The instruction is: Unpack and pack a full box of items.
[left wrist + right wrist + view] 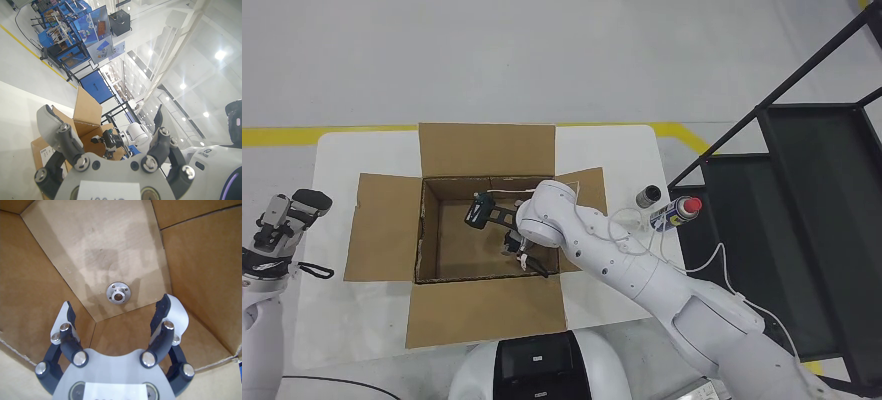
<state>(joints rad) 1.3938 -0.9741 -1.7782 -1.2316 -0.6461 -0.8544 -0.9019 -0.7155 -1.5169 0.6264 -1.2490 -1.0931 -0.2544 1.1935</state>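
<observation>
A brown corrugated cardboard box point(487, 150) stood on the white desk point(352, 160) with all four flaps folded out. On its smooth floor lay a small round flange point(117, 294) of bright machined metal. It rested flat, ringed with bolt holes, its raised collar and bore facing straight up.

The right arm bent down over the box's rim, and the right tool point(116, 299) hung inside, pointing at the floor. Its black-padded fingers point(160, 308) were spread wide and held nothing, with the flange below and apart from them.

The left tool point(102, 113) sat over the desk's left edge, well apart from the box, tilted upward with its fingers wide and empty.

On the desk to the right of the box, a spray can point(677, 212) with a red cap stood upright. A short dark cylinder point(647, 195) stood just beside it.
</observation>
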